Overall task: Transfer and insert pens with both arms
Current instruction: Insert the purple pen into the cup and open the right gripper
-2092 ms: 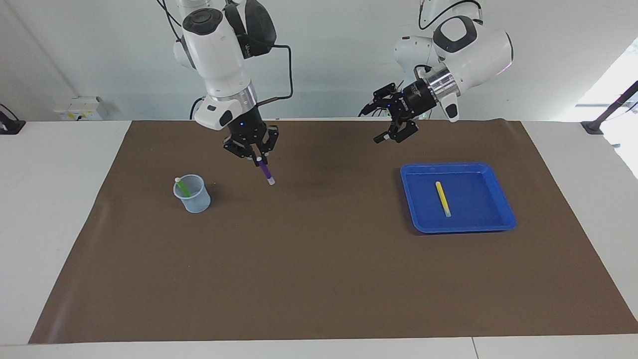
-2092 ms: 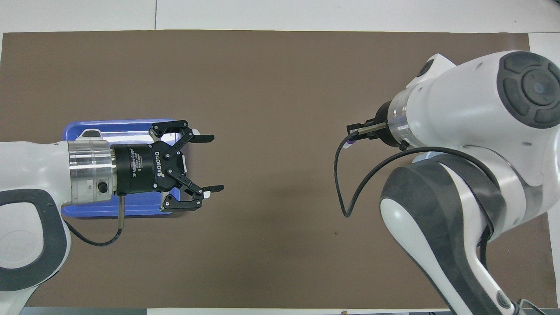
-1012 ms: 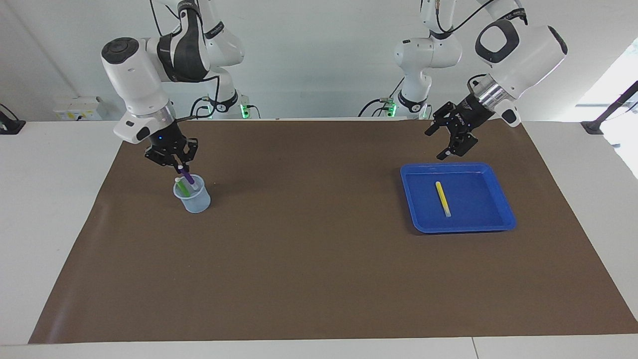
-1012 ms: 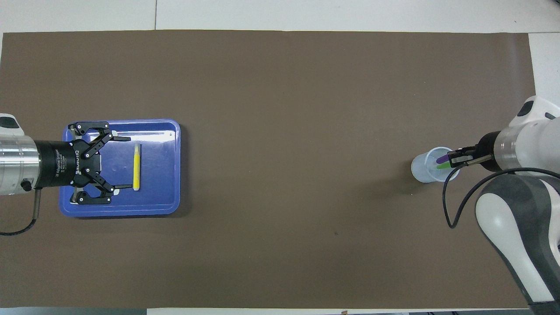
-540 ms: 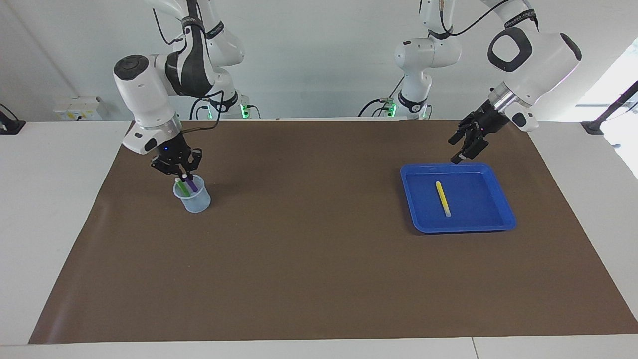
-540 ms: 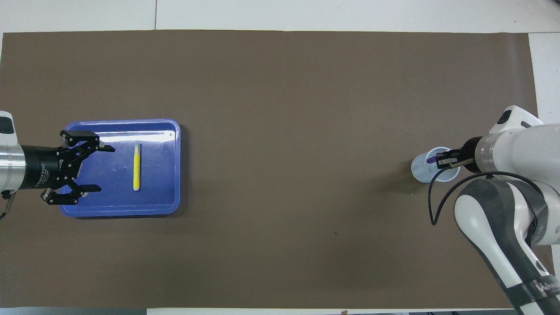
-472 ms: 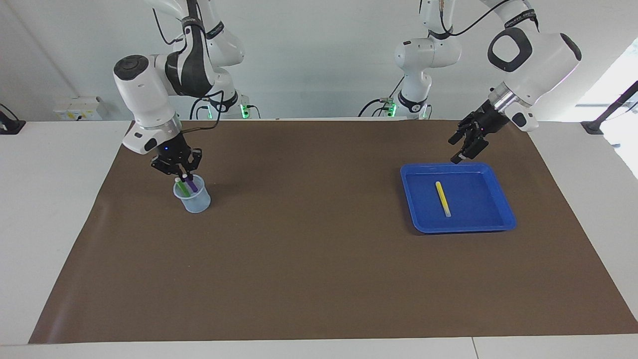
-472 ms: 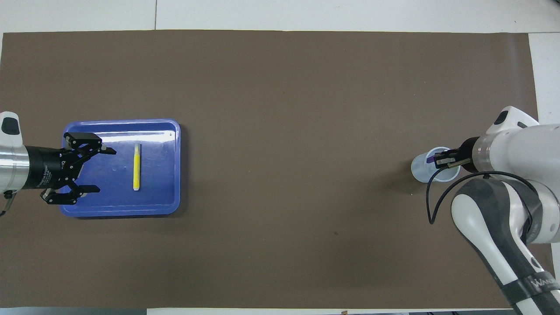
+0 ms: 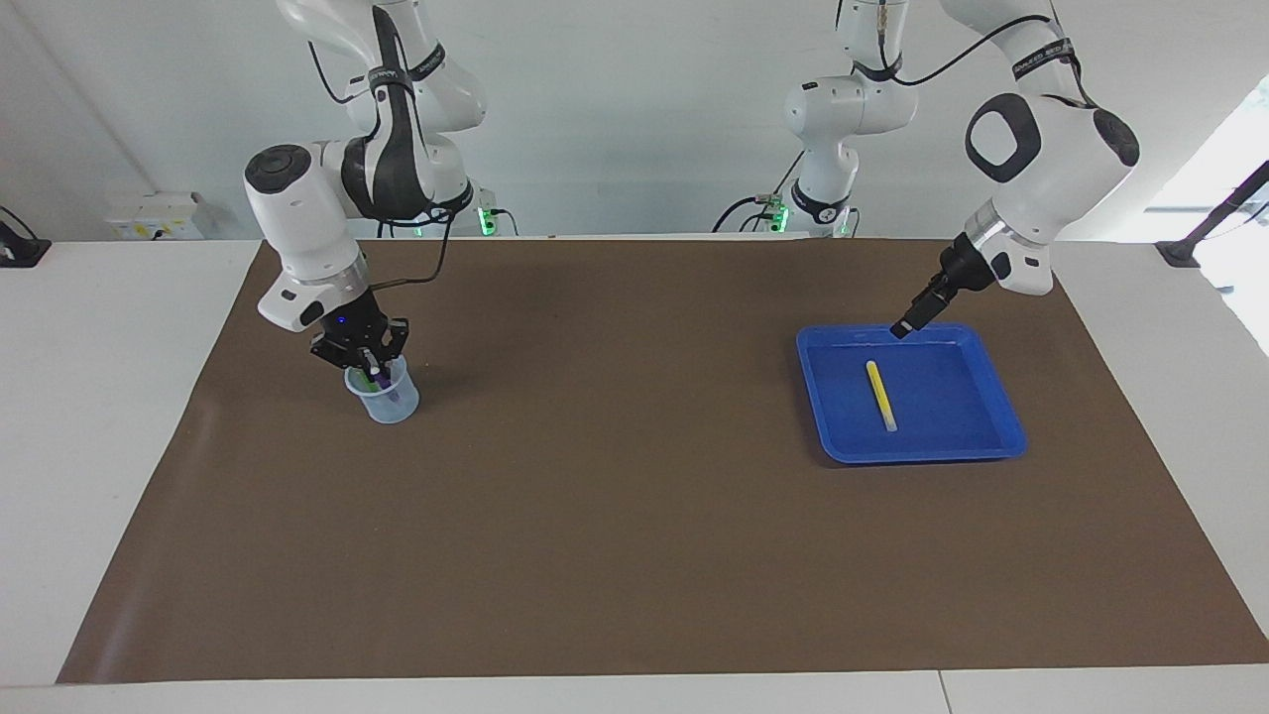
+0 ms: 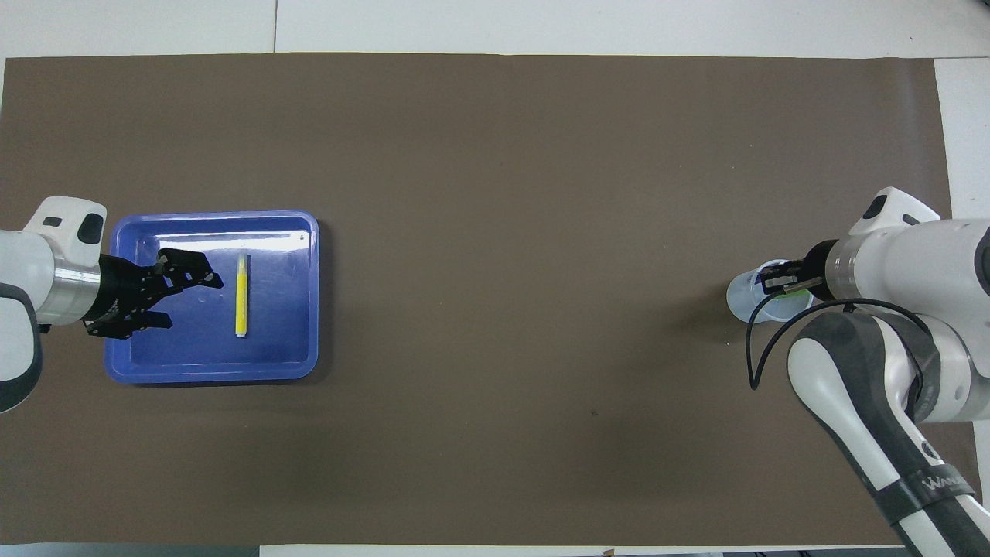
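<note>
i count three pens: yellow pen (image 9: 880, 395) in the blue tray (image 9: 1001, 421), purple pen (image 9: 376, 375) and green pen (image 10: 790, 290) in the clear cup (image 9: 395, 401). left gripper (image 10: 189, 290) fingers wide apart over the tray, holding nothing; right gripper (image 9: 371, 357) fingers pinched on the purple pen.

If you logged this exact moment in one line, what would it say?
right gripper: at cup rim, on purple pen | green pen: in cup | left gripper: open over tray | yellow pen: in tray
</note>
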`<action>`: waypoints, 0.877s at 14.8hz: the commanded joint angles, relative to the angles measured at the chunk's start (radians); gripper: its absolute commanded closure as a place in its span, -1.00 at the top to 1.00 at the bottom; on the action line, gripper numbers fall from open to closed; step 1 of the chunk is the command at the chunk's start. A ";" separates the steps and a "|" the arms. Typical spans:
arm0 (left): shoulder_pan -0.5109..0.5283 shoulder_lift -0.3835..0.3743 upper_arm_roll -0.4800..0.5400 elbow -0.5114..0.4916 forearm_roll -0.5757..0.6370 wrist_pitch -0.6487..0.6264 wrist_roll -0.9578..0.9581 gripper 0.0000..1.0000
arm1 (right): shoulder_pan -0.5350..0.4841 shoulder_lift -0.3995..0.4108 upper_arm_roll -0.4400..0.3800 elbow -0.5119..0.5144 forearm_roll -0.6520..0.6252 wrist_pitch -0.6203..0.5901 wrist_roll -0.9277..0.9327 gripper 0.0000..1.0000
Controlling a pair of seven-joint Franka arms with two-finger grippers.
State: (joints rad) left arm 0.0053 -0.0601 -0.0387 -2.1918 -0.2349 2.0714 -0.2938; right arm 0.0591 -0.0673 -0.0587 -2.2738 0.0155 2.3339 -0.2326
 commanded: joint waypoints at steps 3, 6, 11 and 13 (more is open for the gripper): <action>-0.065 0.101 0.003 0.000 0.132 0.111 0.149 0.91 | -0.002 -0.005 -0.001 0.033 -0.014 -0.008 -0.011 0.99; -0.062 0.141 0.005 0.003 0.196 0.137 0.240 0.79 | -0.004 -0.025 -0.004 0.101 -0.012 -0.085 -0.008 1.00; -0.064 0.192 0.005 0.000 0.219 0.200 0.245 0.50 | -0.005 -0.014 -0.010 0.330 -0.008 -0.377 0.093 1.00; -0.065 0.209 0.005 0.000 0.221 0.213 0.243 0.46 | -0.008 -0.006 -0.010 0.429 -0.003 -0.483 0.156 1.00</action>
State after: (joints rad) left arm -0.0541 0.1321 -0.0394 -2.1914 -0.0386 2.2524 -0.0582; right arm 0.0586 -0.0963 -0.0685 -1.9439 0.0155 1.9414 -0.1333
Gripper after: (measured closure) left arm 0.247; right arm 0.000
